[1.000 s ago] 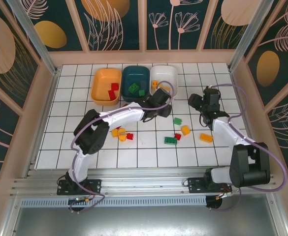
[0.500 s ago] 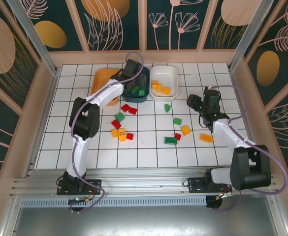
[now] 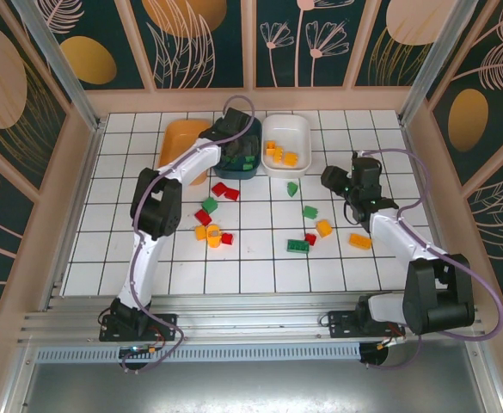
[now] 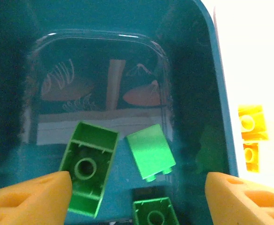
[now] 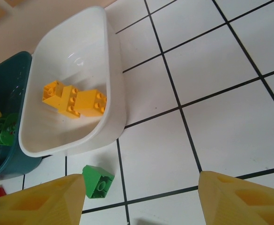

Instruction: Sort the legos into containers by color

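Since green goes in teal, the left gripper (image 3: pixel 232 146) hangs over the teal container (image 3: pixel 257 131).
Left wrist: fingers (image 4: pixel 29 197) wide, green legos (image 4: pixel 151 152) loose between them. Right wrist: right gripper (image 5: pixel 141 180) wide, empty, green lego (image 5: pixel 98 182) beside one finger.
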Available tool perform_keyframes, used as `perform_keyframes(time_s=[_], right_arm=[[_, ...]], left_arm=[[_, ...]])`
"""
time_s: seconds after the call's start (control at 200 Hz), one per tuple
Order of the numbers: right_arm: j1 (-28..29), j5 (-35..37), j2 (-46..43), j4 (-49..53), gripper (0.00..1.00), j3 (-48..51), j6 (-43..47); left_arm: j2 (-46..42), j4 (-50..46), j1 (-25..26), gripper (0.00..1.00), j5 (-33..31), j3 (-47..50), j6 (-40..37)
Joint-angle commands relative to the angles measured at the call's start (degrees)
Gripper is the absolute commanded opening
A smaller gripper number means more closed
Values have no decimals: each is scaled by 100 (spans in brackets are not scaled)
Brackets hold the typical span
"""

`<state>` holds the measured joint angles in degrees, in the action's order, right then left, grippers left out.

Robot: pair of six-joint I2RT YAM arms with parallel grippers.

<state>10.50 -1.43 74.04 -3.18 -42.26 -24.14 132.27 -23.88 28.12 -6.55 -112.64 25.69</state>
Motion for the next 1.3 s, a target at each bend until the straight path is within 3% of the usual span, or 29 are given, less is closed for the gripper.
perform_keyframes(time_s=[0.0, 0.155, 0.255, 0.33, 0.43, 0.721, 0.931, 1.296], right_arm=[[285, 204, -92, -6, 66, -122, 130], [734, 541, -16, 87, 66, -207, 261], [882, 460, 48, 72, 66, -212, 269], [1009, 461, 121, 72, 65, -223, 285], [1142, 478, 243, 62, 65, -265, 336], [1248, 459, 474, -30, 65, -257, 351], [1290, 512, 572, -18, 65, -255, 358], [1298, 539, 613, -52, 65, -208, 375]], left_arm=[[-1289, 569, 1, 78, -214, 974, 81], [-2902, 1503, 1, 79, -364, 3356, 391], [-3796, 1772, 1, 74, -510, 4649, 520], [-4219, 1794, 1, 66, -520, 5331, 638], [-4469, 1575, -17, 64, -303, 5877, 922], [-4371, 1676, -22, 52, 369, 6550, 1143], [-4194, 1412, -21, 49, 44, 6527, 1092], [-3863, 1193, -19, 55, -127, 6520, 1485]])
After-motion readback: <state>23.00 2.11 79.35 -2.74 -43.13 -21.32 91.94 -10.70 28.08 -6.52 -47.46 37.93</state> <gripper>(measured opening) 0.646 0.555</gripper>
